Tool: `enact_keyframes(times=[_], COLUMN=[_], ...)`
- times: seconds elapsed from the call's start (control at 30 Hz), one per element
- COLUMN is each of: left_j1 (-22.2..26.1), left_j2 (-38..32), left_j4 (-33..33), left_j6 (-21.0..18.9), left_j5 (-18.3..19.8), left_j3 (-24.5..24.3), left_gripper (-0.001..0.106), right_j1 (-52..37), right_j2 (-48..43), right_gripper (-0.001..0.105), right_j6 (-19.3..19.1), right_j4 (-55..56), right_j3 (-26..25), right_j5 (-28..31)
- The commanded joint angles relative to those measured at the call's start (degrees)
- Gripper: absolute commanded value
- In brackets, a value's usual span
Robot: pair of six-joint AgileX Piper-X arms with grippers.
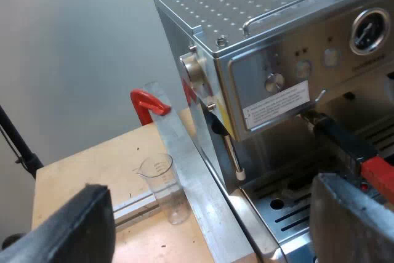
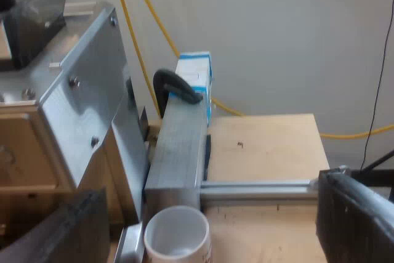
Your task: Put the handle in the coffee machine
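The espresso machine [image 1: 277,60] stands close before my left gripper [image 1: 212,226], which is open with nothing between its fingers. The metal holder's dark handle [image 1: 341,143] sticks out from the machine's front, locked in under the control panel. Its red end [image 1: 378,177] lies just beside one of my left fingers [image 1: 351,220], not touching it that I can see. A clear measuring glass [image 1: 164,187] stands on the wooden table beside the machine. My right gripper [image 2: 209,226] is open above a white mug [image 2: 177,233] at the machine's side [image 2: 86,109].
An aluminium bar [image 1: 184,164] runs along the machine's side, held by a red clamp [image 1: 148,103]. In the right wrist view an aluminium block [image 2: 178,146] carries a black clamp [image 2: 175,84], with a blue-white box [image 2: 196,72] behind. The bean hopper [image 2: 31,10] tops the machine.
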Motion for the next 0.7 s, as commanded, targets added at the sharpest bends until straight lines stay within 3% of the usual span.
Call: enact_keyframes(times=[0.03,0.7], left_j1=[0.0,0.0], left_j2=[-1.5,-12.3], left_j4=[1.7,13.9], left_j6=[-0.2,0.3], left_j5=[0.4,0.4], left_j3=[0.0,0.0], left_gripper=[0.067,0.067], right_j1=[-0.3,-0.3], right_j2=[-2.5,-13.8], right_gripper=[0.071,0.071], right_j6=[-0.8,-0.8], right_j4=[3.8,17.2], right_j3=[-0.2,-0.3], right_j5=[-0.8,-0.7])
